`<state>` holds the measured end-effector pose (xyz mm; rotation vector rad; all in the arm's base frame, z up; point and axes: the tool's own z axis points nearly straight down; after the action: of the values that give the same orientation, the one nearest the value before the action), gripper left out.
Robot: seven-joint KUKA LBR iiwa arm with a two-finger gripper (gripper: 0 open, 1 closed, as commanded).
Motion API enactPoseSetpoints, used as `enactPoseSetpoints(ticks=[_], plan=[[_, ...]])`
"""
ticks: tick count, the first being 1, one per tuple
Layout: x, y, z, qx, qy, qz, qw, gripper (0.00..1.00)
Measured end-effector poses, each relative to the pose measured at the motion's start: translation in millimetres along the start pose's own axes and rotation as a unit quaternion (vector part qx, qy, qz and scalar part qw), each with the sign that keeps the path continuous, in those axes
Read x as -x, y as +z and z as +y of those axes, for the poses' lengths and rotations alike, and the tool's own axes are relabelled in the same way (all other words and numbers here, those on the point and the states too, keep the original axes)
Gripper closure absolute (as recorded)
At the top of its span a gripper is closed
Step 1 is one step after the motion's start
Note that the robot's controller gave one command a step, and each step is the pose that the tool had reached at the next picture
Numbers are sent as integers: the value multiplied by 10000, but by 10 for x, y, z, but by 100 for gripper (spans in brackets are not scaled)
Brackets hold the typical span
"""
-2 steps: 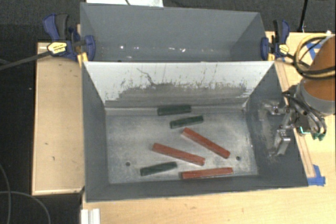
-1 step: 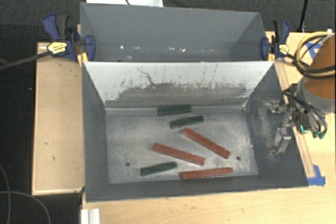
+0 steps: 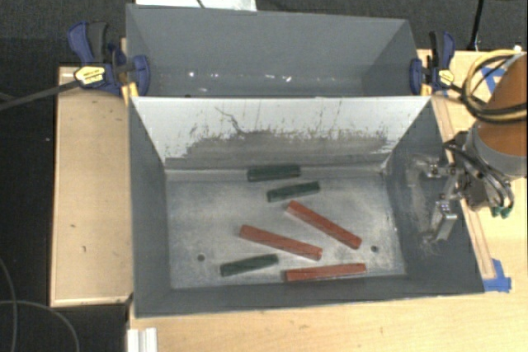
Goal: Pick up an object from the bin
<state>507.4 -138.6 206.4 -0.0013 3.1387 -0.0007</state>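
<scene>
Across the floor of the bin (image 3: 153, 218) lie a dark green stick (image 3: 248, 264) at front left, two more green sticks (image 3: 274, 173) near the back wall, and three red-brown sticks (image 3: 323, 225) through the middle and front. Well apart to their right, the end effector (image 3: 441, 218) hangs above the right sloping wall. I cannot tell whether it is spread or pressed together.

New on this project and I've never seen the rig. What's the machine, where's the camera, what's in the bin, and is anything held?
One camera looks down from above, slightly to one side, on a grey metal bin. The robot arm comes in from the right. Its pincer hangs over the bin's right sloped wall, and I see nothing held. On the bin floor lie six loose things: three dark green sticks and three red-brown sticks.
</scene>
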Motion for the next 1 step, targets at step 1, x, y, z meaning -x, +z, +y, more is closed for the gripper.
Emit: enactPoseSetpoints(ticks=[1], plan=[[157, 322, 290, 0, 59, -5, 10000, 0]])
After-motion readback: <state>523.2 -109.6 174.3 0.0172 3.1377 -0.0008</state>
